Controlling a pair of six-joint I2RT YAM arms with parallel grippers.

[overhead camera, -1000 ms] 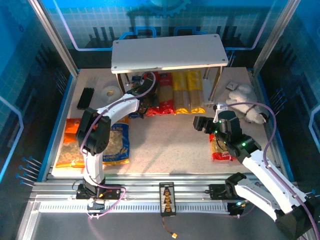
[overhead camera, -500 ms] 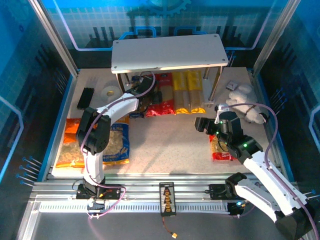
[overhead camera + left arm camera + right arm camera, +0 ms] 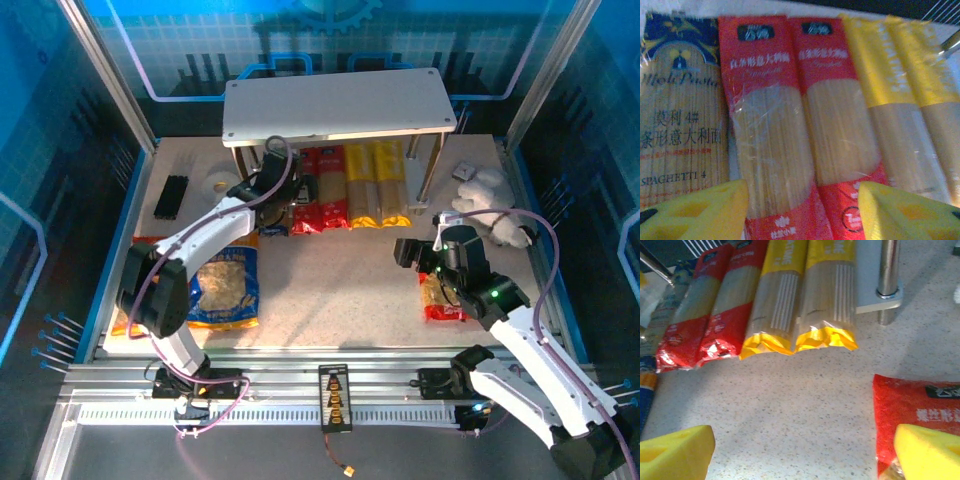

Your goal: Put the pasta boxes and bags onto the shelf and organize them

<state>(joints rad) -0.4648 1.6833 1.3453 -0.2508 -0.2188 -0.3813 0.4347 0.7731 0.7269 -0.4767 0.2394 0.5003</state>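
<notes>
Five pasta boxes lie side by side on the shelf's lower board: blue-and-tan (image 3: pixel 680 115), two red (image 3: pixel 765 130) (image 3: pixel 837 120), two yellow (image 3: pixel 885 95) (image 3: pixel 930 95). The shelf (image 3: pixel 335 105) stands at the back. My left gripper (image 3: pixel 802 210) (image 3: pixel 292 198) hovers open over the near ends of the red boxes, holding nothing. My right gripper (image 3: pixel 800 450) (image 3: pixel 408 252) is open over bare table, its right finger at the corner of the red bag (image 3: pixel 912 400) (image 3: pixel 445 298). The blue bag (image 3: pixel 225 285) and the orange bag (image 3: pixel 138 250) lie at the left, partly under the left arm.
Thin black sticks (image 3: pixel 172 196) and a tape roll (image 3: pixel 218 184) lie at the back left. A white plush toy (image 3: pixel 490 205) sits at the back right beside a shelf leg (image 3: pixel 888 270). Blue enclosure walls ring the table.
The left gripper has opened off the boxes and risen; its elbow swung out to the left. The right gripper shifted slightly toward the near side.
</notes>
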